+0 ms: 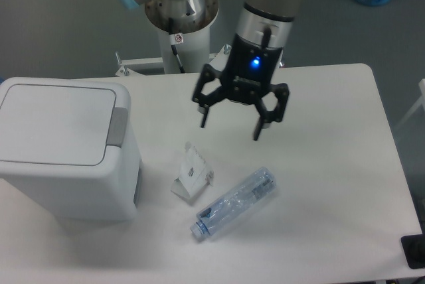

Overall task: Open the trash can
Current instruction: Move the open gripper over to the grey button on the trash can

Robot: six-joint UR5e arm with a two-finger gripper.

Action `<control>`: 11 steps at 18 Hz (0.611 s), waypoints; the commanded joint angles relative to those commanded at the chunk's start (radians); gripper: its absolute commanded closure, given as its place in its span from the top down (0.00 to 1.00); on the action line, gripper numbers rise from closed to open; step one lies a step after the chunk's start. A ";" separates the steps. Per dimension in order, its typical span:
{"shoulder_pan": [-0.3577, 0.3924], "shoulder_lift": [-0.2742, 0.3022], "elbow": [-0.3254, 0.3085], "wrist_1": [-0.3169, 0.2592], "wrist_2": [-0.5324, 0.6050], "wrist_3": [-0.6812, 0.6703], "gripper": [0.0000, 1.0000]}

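Note:
The trash can is a large white boxy bin at the table's left, its flat lid shut. A grey push tab sits at the lid's right edge. My gripper hangs open and empty above the middle of the table, to the right of the can and well apart from it. Its two black fingers point down, with a blue light on the wrist.
A crumpled white paper piece lies just right of the can. A clear plastic bottle lies on its side in front of the gripper. The robot's base stands at the table's back edge. A dark object is at the right edge.

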 joint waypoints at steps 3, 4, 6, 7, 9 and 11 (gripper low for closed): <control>-0.077 -0.005 0.003 -0.002 0.011 -0.083 1.00; -0.088 -0.008 0.003 0.005 0.008 -0.095 1.00; -0.098 -0.029 0.037 -0.003 0.002 -0.111 1.00; -0.109 -0.034 0.041 -0.006 0.005 -0.135 1.00; -0.127 -0.028 0.026 -0.006 0.012 -0.167 1.00; -0.129 -0.026 0.015 -0.017 0.012 -0.167 1.00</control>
